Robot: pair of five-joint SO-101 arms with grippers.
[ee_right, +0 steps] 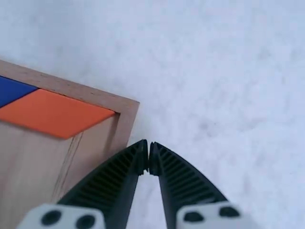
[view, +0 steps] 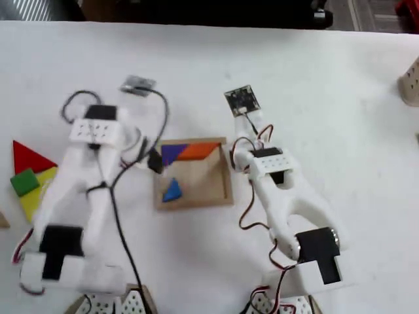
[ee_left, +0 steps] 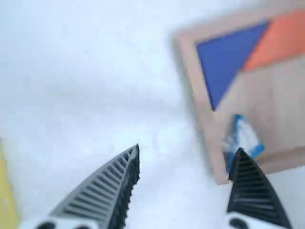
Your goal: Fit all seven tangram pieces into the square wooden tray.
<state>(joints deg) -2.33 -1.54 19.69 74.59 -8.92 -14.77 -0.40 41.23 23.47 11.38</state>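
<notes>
white table (view: 327,98): left gripper (ee_left: 187,149) spread wide, right gripper (ee_right: 147,155) pressed together beside tray (ee_right: 125,109).

Your white table (view: 327,98) carries the square wooden tray (view: 227,176) near its middle. Close to its left edge you have a red triangle (view: 27,157), green square (view: 24,182) and yellow piece (view: 31,204) lying together.

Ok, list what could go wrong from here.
1. The open left gripper straddles the wall of the tray. Lowering it may hit the wall and shove the tray, or knock the small blue triangle.
2. The shut right gripper sits close beside the tray's corner, so a sideways move might nudge it.
3. The red triangle, green square and yellow piece lie beside the left arm, which may sweep them.
</notes>
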